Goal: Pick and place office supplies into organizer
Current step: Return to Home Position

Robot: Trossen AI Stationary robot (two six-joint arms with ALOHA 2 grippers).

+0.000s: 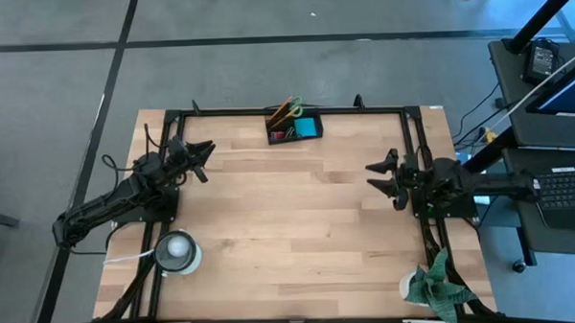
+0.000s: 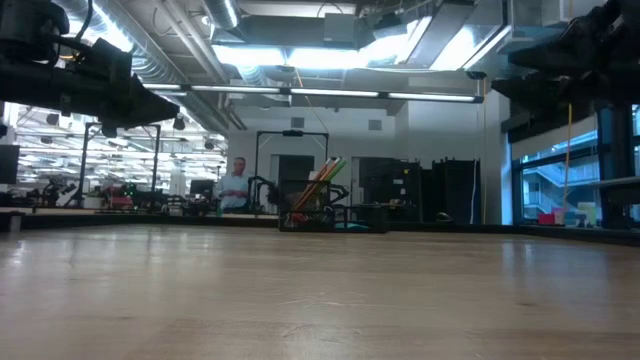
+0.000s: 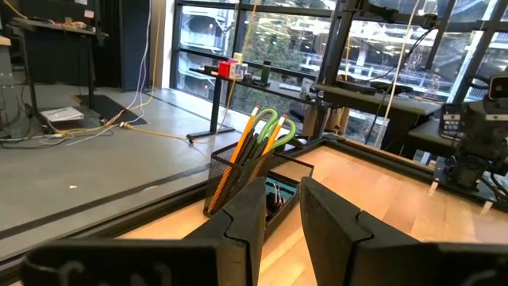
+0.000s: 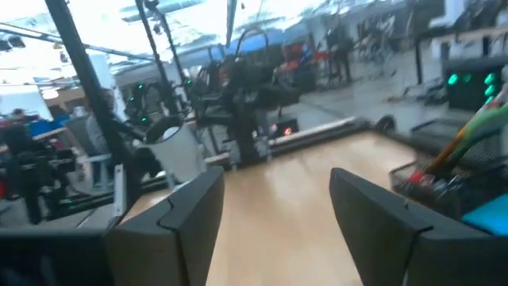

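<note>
- Left gripper point(image 1: 205, 160): above the table's point(image 1: 290, 229) left side, fingers narrowly parted, empty.
- Organizer point(image 1: 279, 135): far edge, middle, holding pencils point(image 1: 284, 112), scissors point(image 3: 274, 125) and note pad point(image 1: 307, 128). No loose supplies are visible, so placing looks finished.
- Right gripper point(image 1: 373, 175): right side, spread wide, empty.

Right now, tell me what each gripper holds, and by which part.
Nothing. The left gripper and right gripper both hang open and empty above the table; the scissors and pencils stand in the organizer.

Left gripper point(image 1: 203, 161) raised, fingers narrowly parted. Right gripper point(image 1: 372, 175) raised, fingers spread wide. Both point inward.
</note>
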